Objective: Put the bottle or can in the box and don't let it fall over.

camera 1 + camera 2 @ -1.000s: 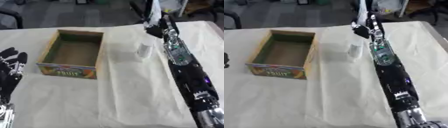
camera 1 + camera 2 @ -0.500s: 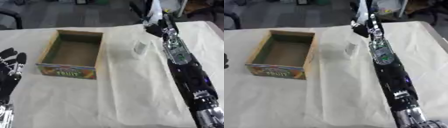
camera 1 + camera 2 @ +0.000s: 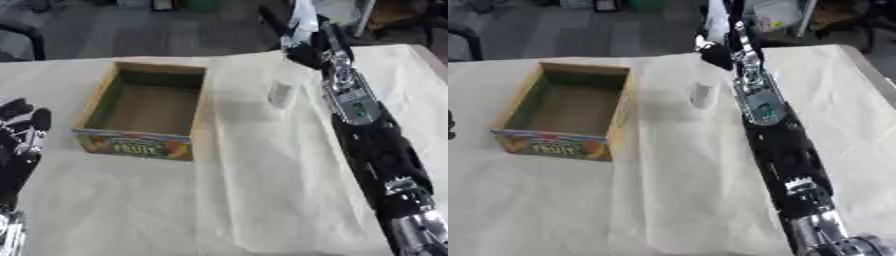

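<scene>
A table (image 3: 262, 200) draped in a wrinkled cream cloth filled the view, with a grey floor and blurred furniture beyond its far edge.

The robot's right arm stretched from the near right corner across to the far edge. Its right hand (image 3: 302, 47) sat there, dark and blurred against the background; whether its fingers were spread or curled could not be told. It appeared to hold a long white, partly clear object.

Just short of that hand, toward the middle of the table, the pale lower end of the held object hung above the cloth, close beside the forearm but seemingly not touching it.

Farther left, a cardboard box (image 3: 112, 102) with a colourful fruit label sat open and empty, well apart from the held object.

The left hand (image 3: 22, 137) rested idle at the table's left edge, fingers relaxed and pointing up.

The step in hand looked like carrying the held object toward the box. To do it well, the hand would need to keep its grip on the object, carry it over the box wall and set it flat on the floor of the box before letting go.
</scene>
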`<state>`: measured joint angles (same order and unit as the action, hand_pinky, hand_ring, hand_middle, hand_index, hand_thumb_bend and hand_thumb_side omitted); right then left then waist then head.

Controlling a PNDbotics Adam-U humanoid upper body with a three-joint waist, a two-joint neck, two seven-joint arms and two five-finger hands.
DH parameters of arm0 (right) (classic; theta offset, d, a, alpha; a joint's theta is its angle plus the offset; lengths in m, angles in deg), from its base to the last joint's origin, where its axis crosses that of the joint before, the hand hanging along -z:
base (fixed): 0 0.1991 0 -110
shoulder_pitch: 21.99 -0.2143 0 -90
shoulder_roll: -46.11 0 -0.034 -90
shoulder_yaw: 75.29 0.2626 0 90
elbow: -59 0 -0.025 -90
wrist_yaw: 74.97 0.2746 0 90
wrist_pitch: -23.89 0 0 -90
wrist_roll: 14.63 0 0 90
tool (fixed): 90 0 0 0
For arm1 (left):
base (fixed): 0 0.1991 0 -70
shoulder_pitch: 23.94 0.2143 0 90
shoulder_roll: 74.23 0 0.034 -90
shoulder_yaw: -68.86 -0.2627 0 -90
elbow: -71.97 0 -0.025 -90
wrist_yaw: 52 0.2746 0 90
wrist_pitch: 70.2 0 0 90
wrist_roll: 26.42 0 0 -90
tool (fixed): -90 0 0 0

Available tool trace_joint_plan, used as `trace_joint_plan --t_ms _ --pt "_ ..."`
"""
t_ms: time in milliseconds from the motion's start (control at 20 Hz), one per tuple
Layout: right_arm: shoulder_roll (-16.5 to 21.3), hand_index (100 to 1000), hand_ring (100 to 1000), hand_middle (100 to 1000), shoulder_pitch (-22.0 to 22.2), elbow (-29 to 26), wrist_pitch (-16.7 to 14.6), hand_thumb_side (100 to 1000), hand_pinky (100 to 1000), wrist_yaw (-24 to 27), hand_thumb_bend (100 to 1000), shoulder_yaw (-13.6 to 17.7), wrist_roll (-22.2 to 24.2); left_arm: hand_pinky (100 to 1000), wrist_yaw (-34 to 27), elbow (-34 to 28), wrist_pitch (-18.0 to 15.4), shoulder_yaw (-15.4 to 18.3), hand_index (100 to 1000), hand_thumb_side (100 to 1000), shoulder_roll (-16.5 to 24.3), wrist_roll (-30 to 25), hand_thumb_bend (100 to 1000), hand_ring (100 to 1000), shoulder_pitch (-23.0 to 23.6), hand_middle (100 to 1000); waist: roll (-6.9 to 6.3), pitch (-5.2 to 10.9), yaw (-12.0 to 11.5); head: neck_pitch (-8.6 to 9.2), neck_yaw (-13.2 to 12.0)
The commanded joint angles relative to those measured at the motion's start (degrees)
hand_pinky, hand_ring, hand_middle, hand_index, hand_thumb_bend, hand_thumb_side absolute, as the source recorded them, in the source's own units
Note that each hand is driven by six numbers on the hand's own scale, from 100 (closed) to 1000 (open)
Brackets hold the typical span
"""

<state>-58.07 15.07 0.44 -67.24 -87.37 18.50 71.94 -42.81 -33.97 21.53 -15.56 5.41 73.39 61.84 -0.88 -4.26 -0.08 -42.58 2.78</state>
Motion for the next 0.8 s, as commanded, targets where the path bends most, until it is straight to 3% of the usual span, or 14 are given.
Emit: trace_joint_plan --t_ms 50,800 --pt "0.13 485 595 336 -2.86 -1.57 -0.13 100 725 1.14 100 -0.62 1.18 667 -0.3 -0.65 -0.15 -0.19 817 627 0.48 -0.35 589 668 -0.93 719 -0.02 0.53 -0.55 1.1 0.91" --pt "-4.72 481 590 333 -9.12 -1.85 -0.92 100 723 2.54 100 -2.55 4.06 667 -0.87 -0.7 -0.38 -1.54 817 626 0.1 -1.76 591 666 -2.85 718 -0.26 -0.77 -5.63 4.07 5.41"
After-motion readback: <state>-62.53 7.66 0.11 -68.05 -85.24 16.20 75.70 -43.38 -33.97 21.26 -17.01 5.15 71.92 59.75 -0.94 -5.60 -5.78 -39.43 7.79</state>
